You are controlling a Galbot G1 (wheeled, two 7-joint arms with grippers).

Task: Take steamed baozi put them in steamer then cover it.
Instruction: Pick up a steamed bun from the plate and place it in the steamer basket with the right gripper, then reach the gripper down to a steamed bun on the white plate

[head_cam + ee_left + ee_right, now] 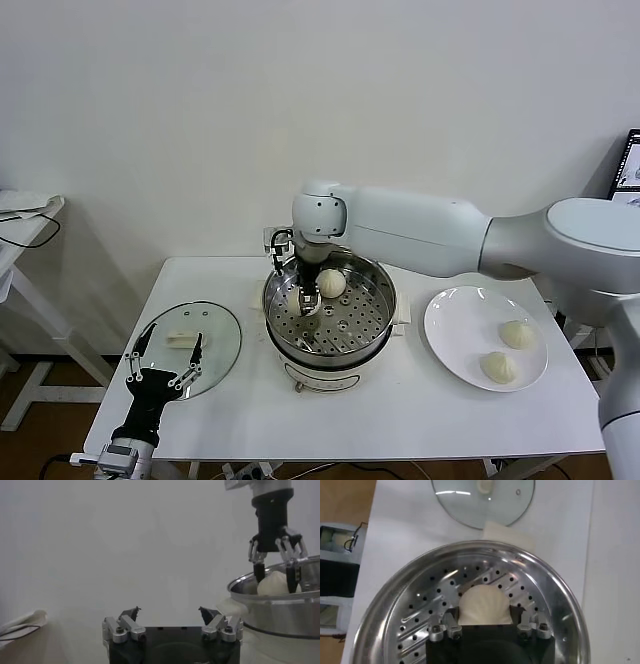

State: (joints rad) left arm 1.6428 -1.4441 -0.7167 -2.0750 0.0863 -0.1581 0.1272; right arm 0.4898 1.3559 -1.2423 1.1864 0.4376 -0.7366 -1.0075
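My right arm reaches across the steamer point(330, 312) and my right gripper point(297, 300), its jaws closed on a baozi point(484, 605), fills the left part of the tray, with another baozi point(331, 283) just beside it. The tray's front and right parts are free. On the table point(420, 400), the cover point(190, 350) lies flat at left, my left gripper point(163, 362) hanging above its near edge with jaws wide, and the plate point(455, 325) with two buns takes the right.
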